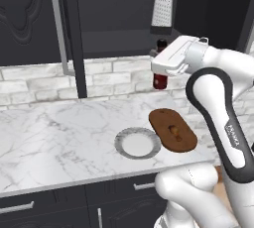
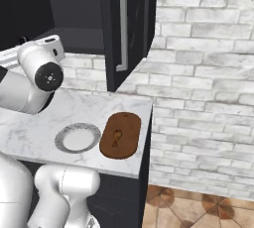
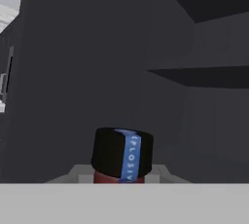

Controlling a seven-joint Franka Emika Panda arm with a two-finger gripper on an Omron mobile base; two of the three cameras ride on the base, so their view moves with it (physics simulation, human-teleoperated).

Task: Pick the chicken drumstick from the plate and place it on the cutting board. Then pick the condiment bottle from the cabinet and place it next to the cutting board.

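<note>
While the cabinet stands open above the marble tabletop, the jaws pinch the condiment bottle in front of it.

Largest first: the dark cabinet has its door swung out, silver bar handle showing, and a metal box grater upright on its shelf. Below, on the tabletop, the oval cutting board lies just right of the round plate, nearly touching it. The chicken drumstick rests in the middle of the board. The bottle hangs upright in the grip, above the tabletop and against the brick wall; in the hand view its black cap sits between the fingertips.
</note>
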